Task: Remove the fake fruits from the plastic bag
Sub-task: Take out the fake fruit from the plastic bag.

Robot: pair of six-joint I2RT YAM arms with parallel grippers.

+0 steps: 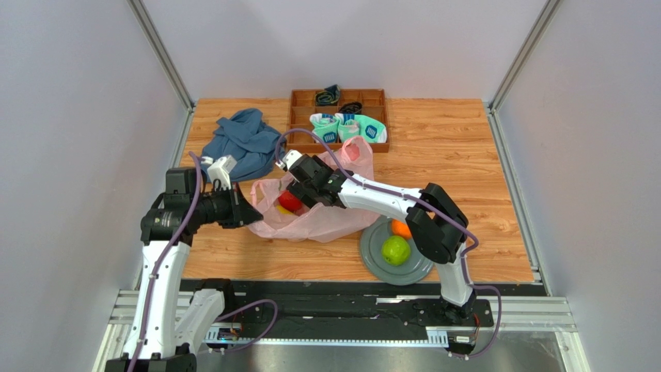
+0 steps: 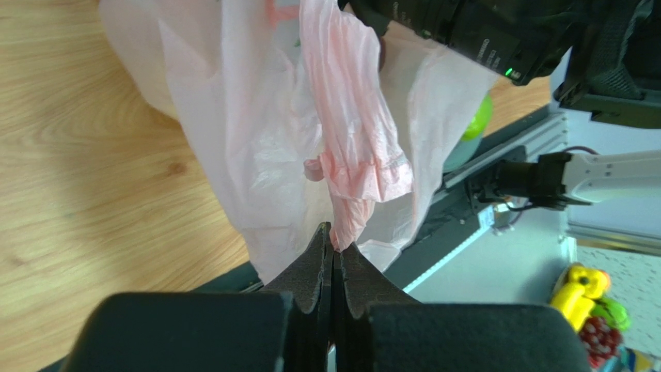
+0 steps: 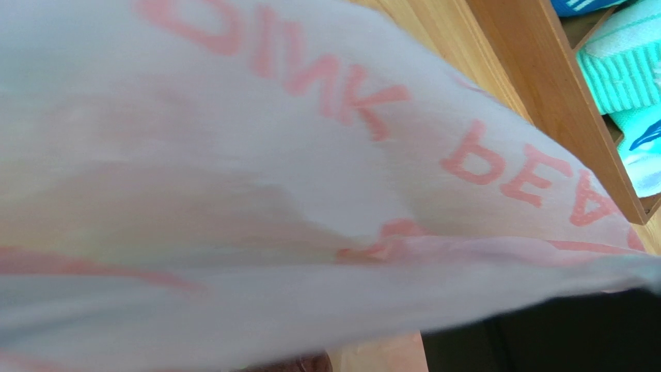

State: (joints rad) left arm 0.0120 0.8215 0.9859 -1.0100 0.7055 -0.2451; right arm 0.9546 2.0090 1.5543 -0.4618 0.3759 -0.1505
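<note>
The pink plastic bag (image 1: 330,219) lies mid-table with its mouth facing left. My left gripper (image 1: 250,211) is shut on a bunched loop handle (image 2: 349,213) and holds the mouth up. My right gripper (image 1: 298,191) reaches into the mouth, its fingers right at a red apple (image 1: 290,202), and a yellow fruit (image 1: 280,210) lies beside that. The top view does not show whether the fingers touch the apple. Bag film (image 3: 271,155) with pink lettering covers the right wrist view and hides the fingers. A green apple (image 1: 396,250) and an orange (image 1: 400,228) rest on the grey plate (image 1: 374,260).
A blue cloth (image 1: 244,143) lies crumpled at the back left. Behind the bag, a wooden tray (image 1: 299,98) holds teal-and-white socks (image 1: 351,128) and dark items. The plate sits close to the right arm's elbow (image 1: 434,225).
</note>
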